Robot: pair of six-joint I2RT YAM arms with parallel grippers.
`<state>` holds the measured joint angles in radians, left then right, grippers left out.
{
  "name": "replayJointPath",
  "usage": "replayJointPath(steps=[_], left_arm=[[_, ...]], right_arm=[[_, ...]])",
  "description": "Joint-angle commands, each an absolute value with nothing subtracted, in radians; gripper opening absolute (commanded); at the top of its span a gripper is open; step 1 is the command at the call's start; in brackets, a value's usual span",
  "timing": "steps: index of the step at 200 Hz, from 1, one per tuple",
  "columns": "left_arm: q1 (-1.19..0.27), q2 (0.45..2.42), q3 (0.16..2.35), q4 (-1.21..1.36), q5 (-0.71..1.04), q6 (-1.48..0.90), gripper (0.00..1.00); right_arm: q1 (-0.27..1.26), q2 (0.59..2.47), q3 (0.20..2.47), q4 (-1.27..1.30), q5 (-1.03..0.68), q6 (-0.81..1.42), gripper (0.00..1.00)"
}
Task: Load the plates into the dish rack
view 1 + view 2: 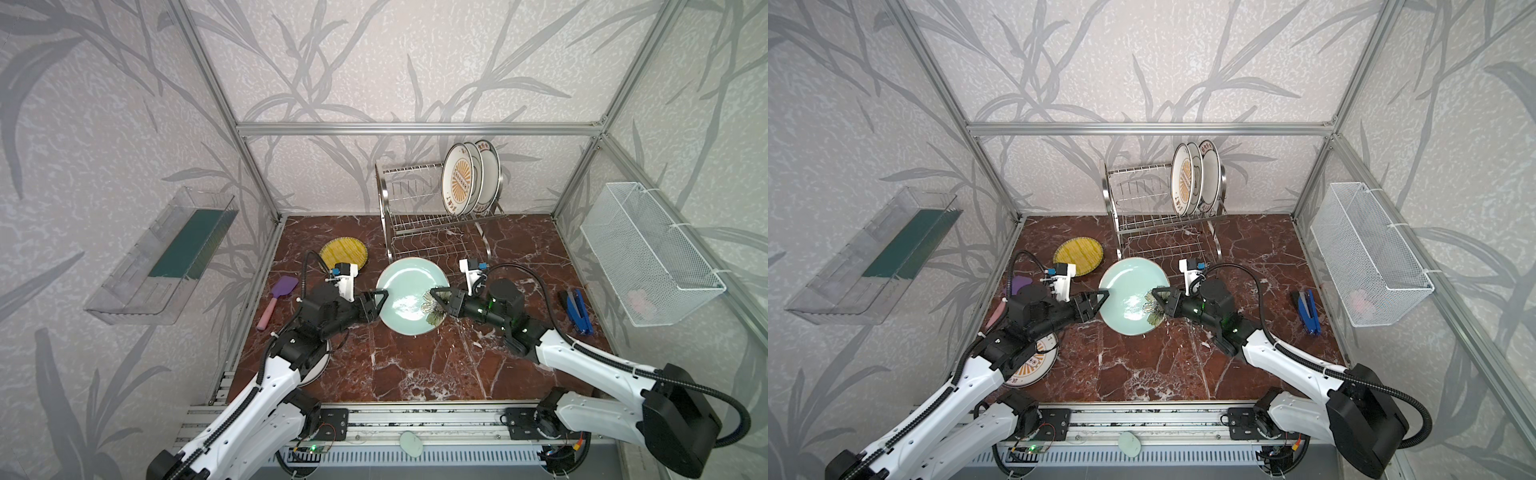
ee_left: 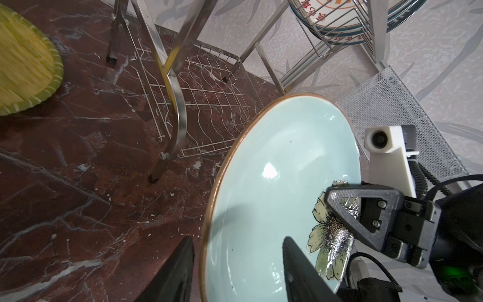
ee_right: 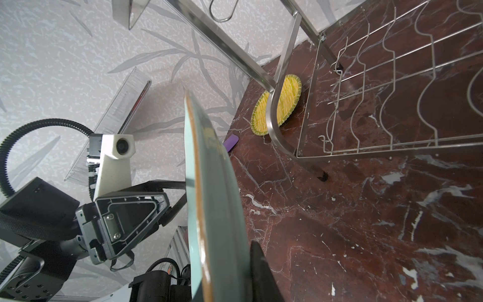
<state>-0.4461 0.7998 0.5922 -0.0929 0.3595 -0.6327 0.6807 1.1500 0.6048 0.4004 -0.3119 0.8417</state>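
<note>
Right hand (image 1: 434, 292) pinches the flowered rim of the teal plate (image 1: 405, 286), tilted over the middle of the worktop (image 1: 415, 365) before the dish rack (image 1: 411, 226). Left hand (image 1: 383, 296), spread, straddles the opposite rim.

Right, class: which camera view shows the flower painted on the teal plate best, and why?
The left wrist view: the flower sits close up, petals and speckled centre clear, partly behind the right pincer. Both top views show it small. The right wrist view sees the teal plate edge-on, no flower.

Marble tabletop (image 1: 415, 365): dish rack (image 1: 428, 227), yellow plate (image 1: 338, 251), purple spatula (image 1: 279, 297), blue tool (image 1: 577, 309), sunburst plate (image 1: 1038, 365).
</note>
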Motion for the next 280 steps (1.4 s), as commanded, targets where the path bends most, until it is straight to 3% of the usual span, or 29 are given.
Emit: replayJointPath(steps=[1,148,194,280], left_arm=[[-0.45,0.79,0.65,-0.2,0.334,-0.552,0.54],[-0.448,0.73,0.717,-0.381,0.212,-0.435,0.54],[-0.449,0.66,0.721,-0.435,0.129,-0.426,0.54],[-0.449,0.631,0.71,-0.433,0.127,-0.427,0.54]], right_arm=[[0.674,1.094,0.7,0.412,-0.308,0.787,0.0],[0.524,1.101,1.067,0.211,-0.473,0.707,0.0],[0.505,1.151,1.185,0.189,-0.468,0.682,0.0],[0.495,1.265,1.468,0.074,-0.408,0.562,0.0]])
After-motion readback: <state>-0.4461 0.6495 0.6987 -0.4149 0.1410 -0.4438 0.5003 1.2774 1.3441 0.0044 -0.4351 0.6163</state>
